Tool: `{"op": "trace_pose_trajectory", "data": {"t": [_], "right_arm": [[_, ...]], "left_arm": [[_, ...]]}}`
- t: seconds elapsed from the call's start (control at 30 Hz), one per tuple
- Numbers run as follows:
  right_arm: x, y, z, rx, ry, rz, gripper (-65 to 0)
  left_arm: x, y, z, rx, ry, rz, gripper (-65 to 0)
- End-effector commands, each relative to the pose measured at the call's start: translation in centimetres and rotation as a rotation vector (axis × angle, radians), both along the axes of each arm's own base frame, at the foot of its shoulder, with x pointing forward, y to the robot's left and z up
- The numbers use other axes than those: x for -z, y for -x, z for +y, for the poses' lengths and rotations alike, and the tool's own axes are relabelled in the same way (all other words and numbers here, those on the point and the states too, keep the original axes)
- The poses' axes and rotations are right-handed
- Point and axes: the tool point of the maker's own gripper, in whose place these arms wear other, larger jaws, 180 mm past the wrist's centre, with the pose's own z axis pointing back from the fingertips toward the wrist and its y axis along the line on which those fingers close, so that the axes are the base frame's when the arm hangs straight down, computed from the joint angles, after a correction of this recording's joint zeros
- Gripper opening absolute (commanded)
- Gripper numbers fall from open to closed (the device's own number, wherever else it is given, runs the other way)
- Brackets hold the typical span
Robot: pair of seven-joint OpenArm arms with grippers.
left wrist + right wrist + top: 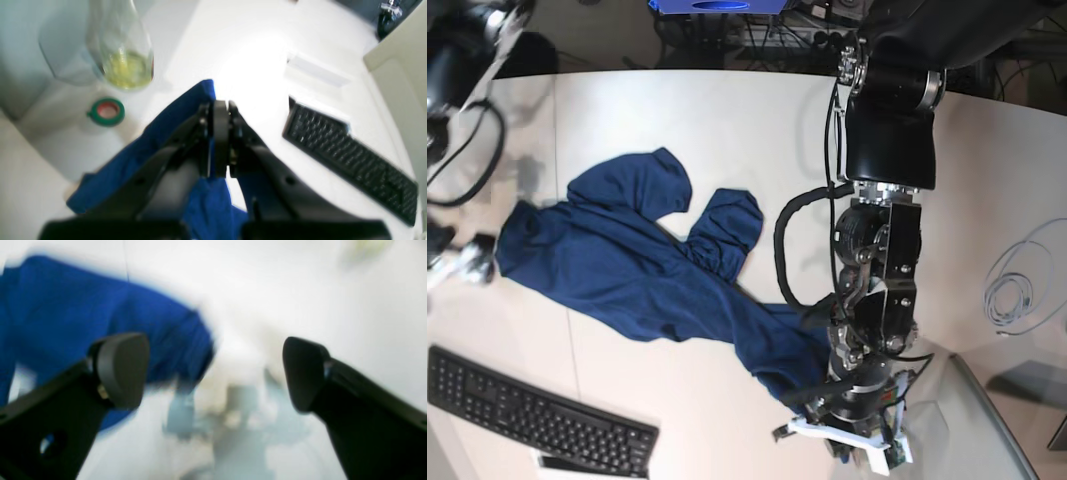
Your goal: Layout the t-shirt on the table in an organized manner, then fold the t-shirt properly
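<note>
The dark blue t-shirt (627, 265) lies crumpled and stretched slantwise across the white table (727, 130), sleeves bunched near the middle. My left gripper (220, 106) is shut on a fold of the t-shirt (160, 133) at its lower right end, near the table's front edge. In the right wrist view, my right gripper (217, 373) is open wide with nothing between its fingers; the t-shirt (83, 316) lies just beyond its left finger (123, 366). That view is blurred. In the base view the right arm is a blur at the shirt's far left end.
A black keyboard (537, 415) sits at the front left of the table, with a flat white box (317, 71) beside it. A glass bottle of yellow liquid (123, 50) and a green tape roll (107, 111) stand near the left gripper. A coiled cable (1022, 280) lies at the right.
</note>
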Motion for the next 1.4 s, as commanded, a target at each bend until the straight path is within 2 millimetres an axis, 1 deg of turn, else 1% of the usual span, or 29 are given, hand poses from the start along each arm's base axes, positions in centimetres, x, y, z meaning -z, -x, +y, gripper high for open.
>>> {"op": "trace_pose_trajectory", "data": {"t": [0.0, 0.07, 0.13, 0.17, 0.27, 0.33, 0.5, 0.6, 0.63, 0.67, 0.7, 0.73, 0.77, 0.83, 0.9, 0.93, 0.97, 1.03, 1.1, 1.17, 1.23, 1.3, 1.33, 1.37], "right_arm": [[-0.6, -0.4, 1.2, -0.019, -0.012, -0.046, -6.8], [1.2, 0.6, 4.2, -0.049, -0.06, -0.03, -9.0], [2.4, 1.4, 5.9, -0.056, -0.087, -0.018, -9.9], [2.9, 1.6, 6.6, -0.045, -0.099, -0.012, -9.8], [4.7, 2.3, 7.9, 0.006, -0.115, 0.018, -9.2], [6.0, 2.7, 8.8, 0.002, -0.129, 0.036, -9.2], [9.3, 4.2, 9.8, 0.025, -0.168, 0.101, -9.8], [10.4, 4.6, 10.1, 0.028, -0.183, 0.107, -11.3], [10.5, 4.6, 10.1, 0.03, -0.183, 0.104, -13.7], [10.5, 4.6, 10.1, 0.029, -0.183, 0.102, -17.4], [10.5, 4.7, 10.1, 0.028, -0.183, 0.103, -23.1], [10.3, 4.5, 10.2, 0.019, -0.184, 0.096, -32.1], [10.0, 4.6, 10.3, -0.003, -0.185, 0.089, -42.9], [9.3, 4.8, 10.3, -0.028, -0.175, 0.066, -64.2], [8.2, 5.5, 10.0, -0.034, -0.151, 0.043, -64.5], [7.3, 5.9, 9.7, -0.039, -0.132, 0.021, -63.8], [6.4, 6.3, 9.5, -0.043, -0.114, 0.003, -65.0], [4.1, 7.0, 8.7, -0.053, -0.067, -0.045, -65.0], [1.3, 6.8, 8.4, -0.072, -0.024, -0.11, -65.0], [-2.2, 5.7, 6.9, -0.079, 0.042, -0.198, -65.0], [-5.2, 4.4, 5.6, -0.087, 0.103, -0.273, -65.0], [-8.3, 2.0, 4.0, -0.095, 0.168, -0.359, -65.0], [-10.0, 0.5, 3.0, -0.099, 0.203, -0.402, -65.0], [-11.0, -0.6, 2.2, -0.101, 0.227, -0.417, -65.0]], "left_arm": [[-2.1, -0.3, -0.1, 0.0, -0.007, -0.064, -65.0], [-2.3, 0.0, 0.1, -0.003, -0.01, -0.072, -65.0], [-2.8, 0.1, 0.1, -0.003, -0.009, -0.084, -65.0], [-2.6, 0.3, 0.0, -0.001, -0.009, -0.081, -65.0], [-2.3, 0.6, 0.0, -0.001, -0.007, -0.075, -65.0], [-2.3, 0.6, -0.1, 0.003, -0.006, -0.075, -65.0], [-2.5, 0.6, -0.4, 0.008, -0.003, -0.081, -65.0], [-2.7, 0.7, -0.4, 0.01, -0.002, -0.088, -65.0], [-2.7, 0.7, -0.4, 0.01, -0.002, -0.088, -65.0], [-2.7, 0.7, -0.4, 0.01, -0.002, -0.088, -65.0], [-2.7, 0.6, -0.4, 0.01, -0.003, -0.087, -65.0], [-2.7, 0.6, -0.4, 0.009, -0.004, -0.087, -65.0], [-2.7, 0.6, -0.4, 0.009, -0.004, -0.087, -65.0], [-2.7, 0.6, -0.3, 0.008, -0.004, -0.087, -65.0], [-2.7, 0.6, -0.3, 0.008, -0.004, -0.087, -65.0], [-2.6, 0.7, -0.3, 0.008, -0.004, -0.085, -65.0], [-2.3, 0.8, -0.1, 0.003, -0.004, -0.079, -65.0], [-1.9, 1.1, 0.1, -0.003, -0.002, -0.073, -65.0], [-2.0, 1.2, 0.1, -0.003, -0.002, -0.076, -65.0], [-2.5, 1.3, -0.2, 0.005, -0.002, -0.09, -65.0], [-3.5, 1.5, -0.3, 0.009, 0.0, -0.116, -65.0], [-4.3, 1.7, -0.3, 0.009, 0.004, -0.137, -65.0], [-4.5, 1.7, -0.3, 0.009, 0.005, -0.142, -65.0], [-4.5, 1.7, -0.3, 0.007, 0.005, -0.142, -65.0]]}}
